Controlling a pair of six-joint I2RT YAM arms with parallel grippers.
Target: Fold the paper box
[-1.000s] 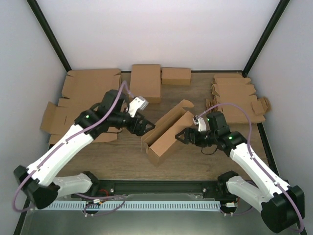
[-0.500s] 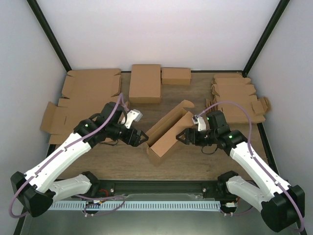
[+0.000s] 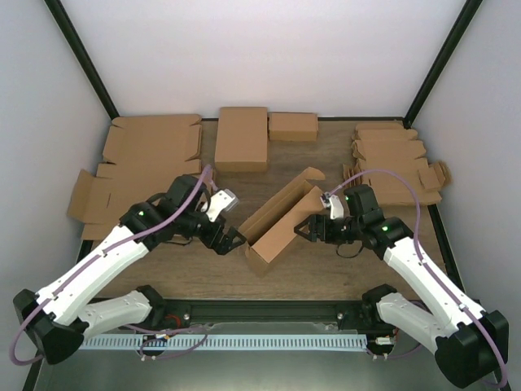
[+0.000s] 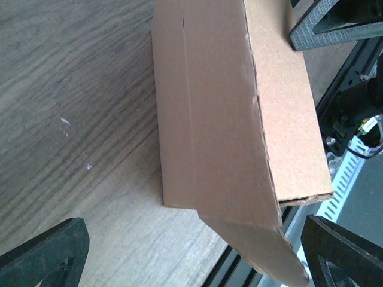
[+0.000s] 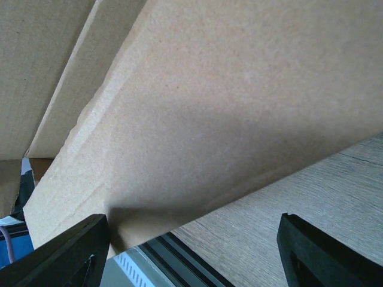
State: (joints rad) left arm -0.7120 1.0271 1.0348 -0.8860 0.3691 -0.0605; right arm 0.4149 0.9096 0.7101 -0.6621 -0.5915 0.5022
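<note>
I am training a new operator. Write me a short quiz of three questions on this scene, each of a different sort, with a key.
1. True or false: the left gripper is shut on the half-folded brown cardboard box lying diagonally on the wooden table.
2. Which part of that box does the right gripper face? A) its long right wall B) its near end C) its far rounded flap
3. Fill in: the stack of small notched cardboard blanks lies at the table's far ___ corner.
Key: 1 false, its fingers stand wide open; 2 A; 3 right.
</note>
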